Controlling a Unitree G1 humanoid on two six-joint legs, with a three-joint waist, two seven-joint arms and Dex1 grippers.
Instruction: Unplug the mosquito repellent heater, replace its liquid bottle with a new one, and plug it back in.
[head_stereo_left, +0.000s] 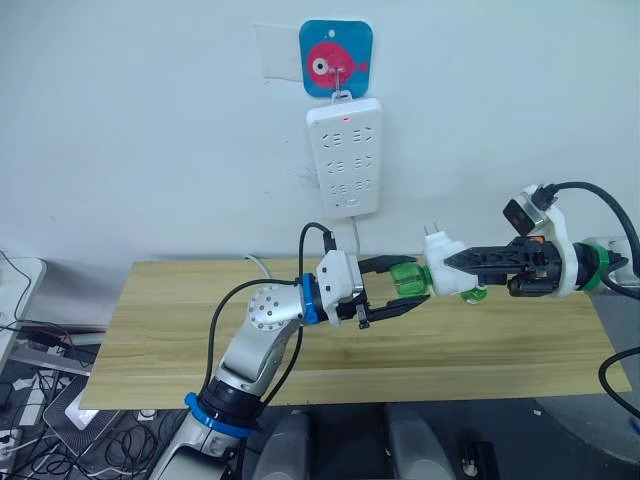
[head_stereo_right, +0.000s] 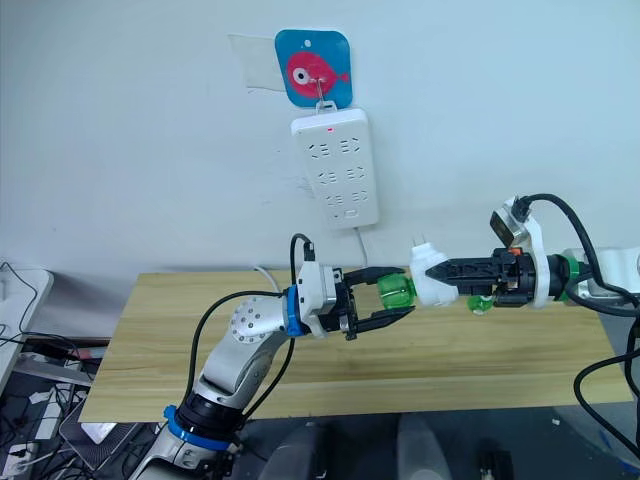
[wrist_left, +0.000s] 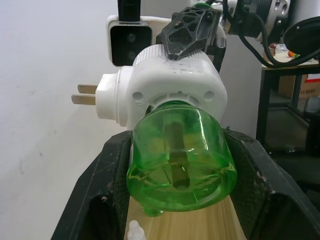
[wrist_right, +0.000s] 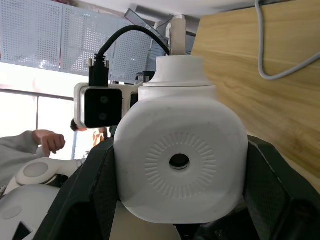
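My right gripper (head_stereo_left: 450, 265) is shut on the mosquito repellent heater (head_stereo_left: 438, 250), a white rounded unit held above the table with its plug prongs pointing up. Its round vent hole faces the right wrist camera (wrist_right: 180, 160). Its liquid bottle (head_stereo_left: 405, 277), translucent green, sticks out of the heater toward my left arm; a dark wick shows through it (wrist_left: 175, 160). My left gripper (head_stereo_left: 410, 282) is shut on this bottle, one finger on each side. A second small green bottle (head_stereo_left: 473, 293), the new one, shows partly just below the heater.
The white power strip (head_stereo_left: 344, 155) hangs on the wall under a blue fish hook (head_stereo_left: 336, 58), with a red light on and its sockets free. Its cable drops onto the wooden table (head_stereo_left: 170, 320). Cables and boxes lie on the floor at the left.
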